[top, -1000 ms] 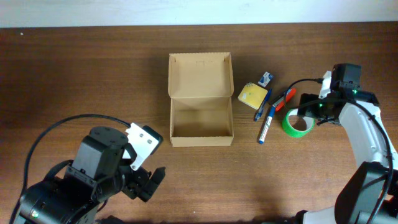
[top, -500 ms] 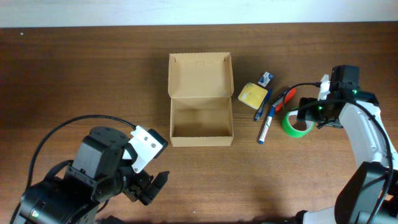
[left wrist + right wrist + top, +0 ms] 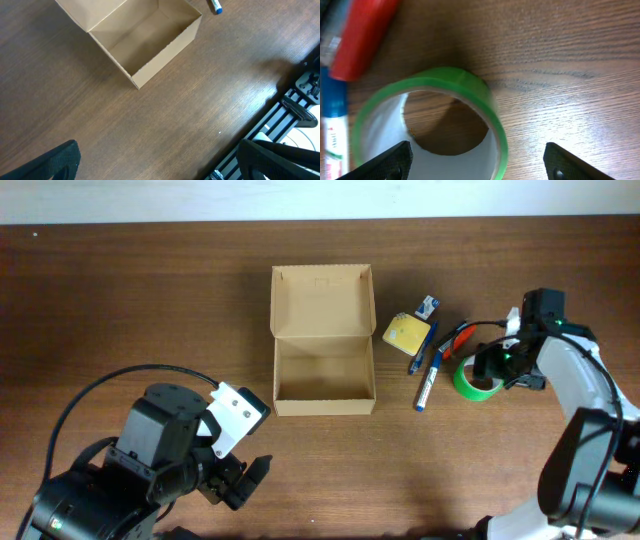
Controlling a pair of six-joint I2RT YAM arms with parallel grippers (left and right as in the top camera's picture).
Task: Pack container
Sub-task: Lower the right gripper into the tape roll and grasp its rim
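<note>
The container (image 3: 323, 340) is a tan cardboard box at the table's middle, its flap lid folded back on the far side and its inside bare. It also fills the top of the left wrist view (image 3: 145, 40). My left gripper (image 3: 245, 478) hangs open over bare wood near the front edge, well short of the box, with nothing between its fingers (image 3: 160, 172). My right gripper (image 3: 492, 368) stands open low over a green tape roll (image 3: 478, 380). One finger is over the roll's hole, the other outside its rim (image 3: 480, 165), and the roll (image 3: 430, 125) lies flat.
Between box and tape lie a yellow pad (image 3: 406, 332), a small blue-white item (image 3: 428, 306), a blue pen (image 3: 421, 350), a white marker with a blue cap (image 3: 431, 380) and a red marker (image 3: 458, 337). The red marker (image 3: 362, 35) lies close beside the roll. The table's front edge and metal rails (image 3: 295, 110) show lower right.
My right gripper has edged left, further over the tape roll. The left gripper shifted slightly to the right a second ago, then stayed still.
</note>
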